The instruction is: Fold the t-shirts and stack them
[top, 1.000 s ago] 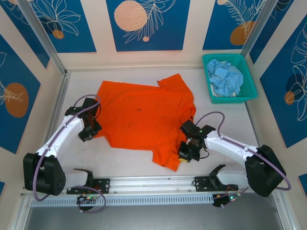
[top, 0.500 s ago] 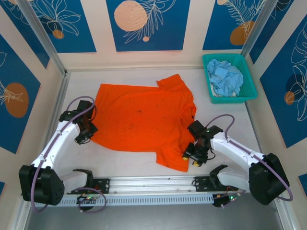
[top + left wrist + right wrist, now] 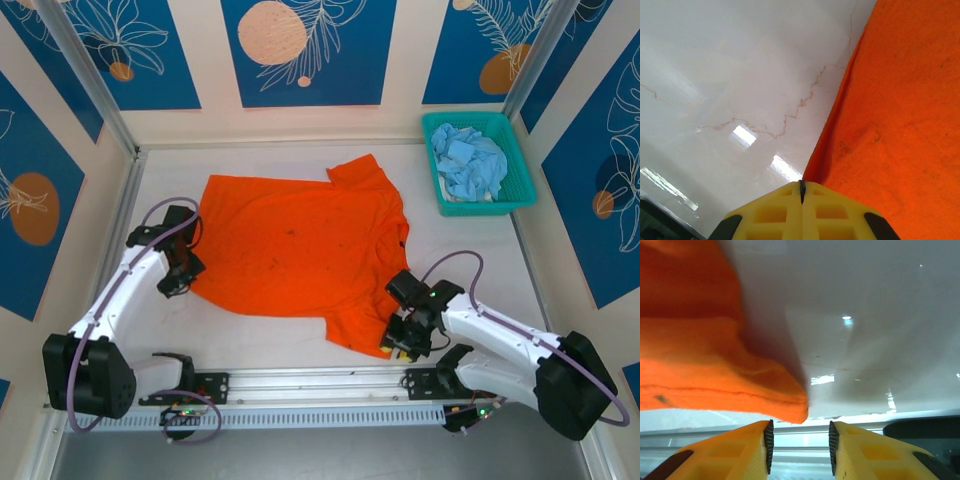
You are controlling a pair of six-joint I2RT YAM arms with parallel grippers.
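The orange t-shirt [image 3: 295,250] lies spread flat mid-table, one sleeve [image 3: 365,175] pointing to the back. My left gripper [image 3: 180,282] sits at its near left corner. In the left wrist view this gripper [image 3: 802,186] is shut, and the shirt's edge [image 3: 840,145] rises in a fold right into the closed tips. My right gripper [image 3: 400,345] is at the near right corner of the shirt. Its fingers [image 3: 801,432] stand open, and the hem corner [image 3: 785,407] lies loose just ahead of the gap. The pale blue t-shirts [image 3: 468,163] are bunched in the basket.
The teal mesh basket [image 3: 490,208] stands at the back right by the wall. A metal rail [image 3: 320,380] runs along the near table edge, close behind my right gripper. Bare white tabletop [image 3: 470,260] stretches right of the shirt.
The shirt stayed in about the same place. My right gripper moved nearer the rail and let go of the hem corner. The left gripper barely shifted.
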